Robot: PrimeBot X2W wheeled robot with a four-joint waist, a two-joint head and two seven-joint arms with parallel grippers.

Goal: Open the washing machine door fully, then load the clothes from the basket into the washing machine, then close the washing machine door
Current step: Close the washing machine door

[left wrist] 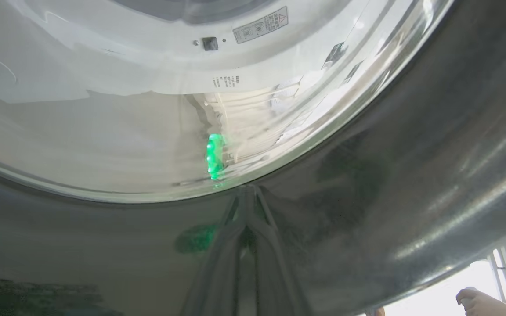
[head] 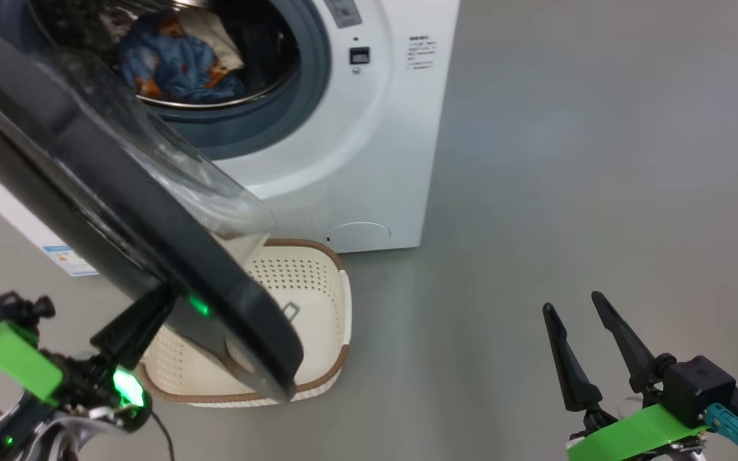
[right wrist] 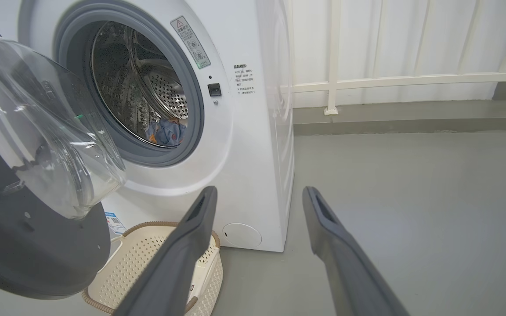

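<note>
The large round glossy black door (head: 87, 192) stands half-swung from the left side of the big white boxy washing machine (head: 369, 160). Its clear glass bowl faces the drum and its free edge points out over the small white perforated basket (head: 318, 288) at the machine's foot. The left jaws, pressed together, bear on the door's outer face, apparently to push it shut. The blue-and-cream clothes (head: 170, 61) lie inside the machine. The right jaws hang apart, empty, off the machine's right.
</note>
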